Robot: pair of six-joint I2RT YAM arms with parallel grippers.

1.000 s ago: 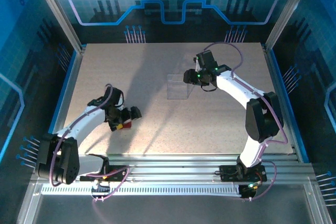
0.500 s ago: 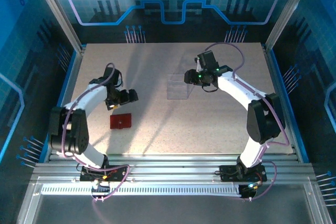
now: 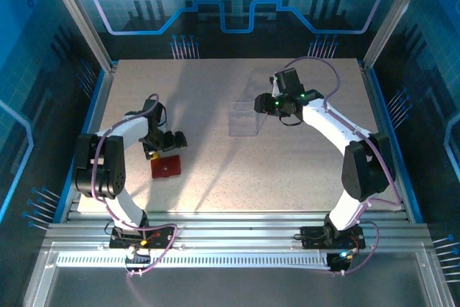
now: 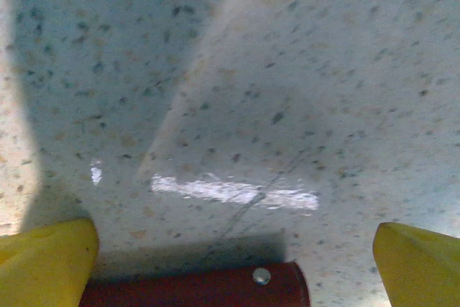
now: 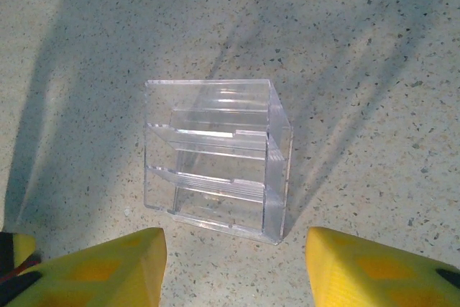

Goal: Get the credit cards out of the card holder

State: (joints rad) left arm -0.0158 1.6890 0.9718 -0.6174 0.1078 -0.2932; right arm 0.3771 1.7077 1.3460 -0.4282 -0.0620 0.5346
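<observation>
Left hand (image 3: 171, 143) spread wide at flat red bifold card holder (image 3: 165, 167) edge, likely readying grasp; right hand (image 5: 237, 264) half-spread, empty, above clear plastic tiered stand (image 5: 215, 156).

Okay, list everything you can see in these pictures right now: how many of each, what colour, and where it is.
card holder: one, red, lying flat at the left front of the table
clear stand: one, see-through plastic with stepped slots, mid-table toward the back
table: one, speckled beige, under everything
left gripper: one, yellow fingers, open, at the card holder's far edge, holding nothing
right gripper: one, yellow fingers, open, beside the clear stand, holding nothing
</observation>
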